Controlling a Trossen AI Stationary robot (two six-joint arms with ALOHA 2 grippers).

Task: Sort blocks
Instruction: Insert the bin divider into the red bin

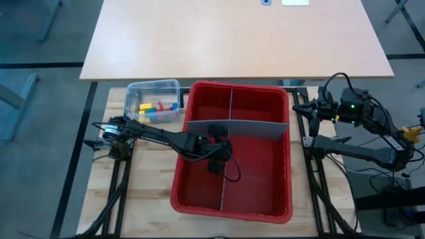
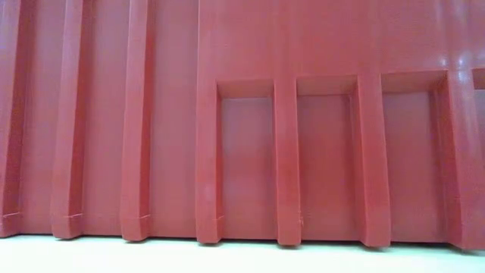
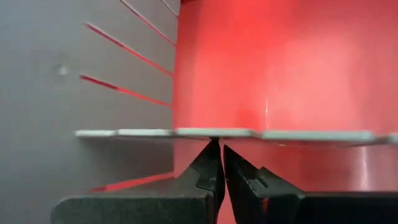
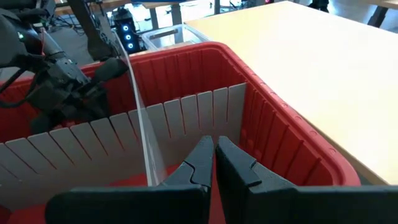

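Left pincer sits clenched and empty down inside the red bin, the blocks well behind it in the clear tub, so it should lift clear of the grey divider first, while the right pincer waits clenched.

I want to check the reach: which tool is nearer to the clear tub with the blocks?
Left. The left tool is inside the red bin, across the bin's wall from the clear tub holding the blocks. The right tool waits beyond the bin's opposite side.
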